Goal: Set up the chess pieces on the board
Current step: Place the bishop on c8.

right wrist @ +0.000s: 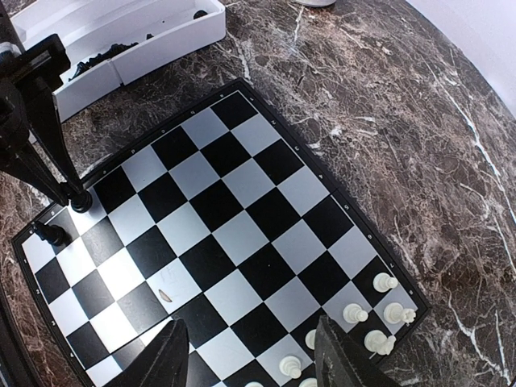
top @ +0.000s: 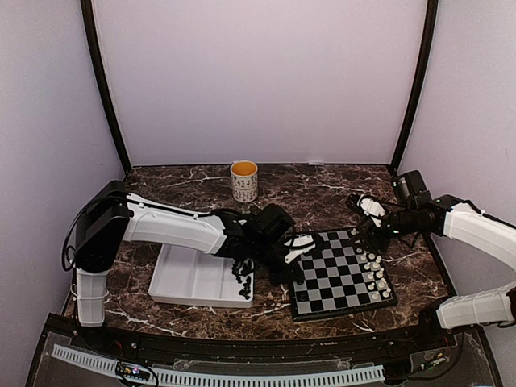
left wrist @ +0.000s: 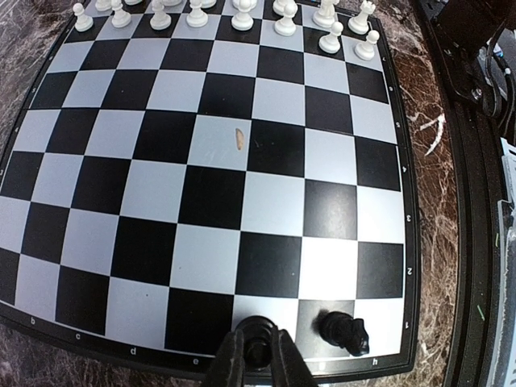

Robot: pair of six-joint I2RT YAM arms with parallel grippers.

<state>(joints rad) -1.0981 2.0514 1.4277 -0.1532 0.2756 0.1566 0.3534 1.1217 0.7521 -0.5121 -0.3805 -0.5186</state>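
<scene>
The board [top: 330, 278] lies right of centre on the marble table. My left gripper [left wrist: 258, 355] is shut on a small black chess piece [left wrist: 258, 343], at a light square in the board's [left wrist: 210, 201] edge row. Whether the piece rests on that square I cannot tell. A black knight [left wrist: 343, 332] stands one square to its right. The right wrist view shows the held black piece [right wrist: 81, 200] and the knight [right wrist: 52, 234] at the board's [right wrist: 242, 193] far-left corner. White pieces [right wrist: 355, 313] line the opposite edge. My right gripper [right wrist: 254, 363] hangs open above that side, holding nothing.
A white compartmented tray [top: 193, 278] left of the board holds several black pieces [top: 242, 278]. A patterned mug [top: 244, 181] stands at the back. A small tan fleck [left wrist: 239, 139] lies on a light square mid-board. Purple walls enclose the table.
</scene>
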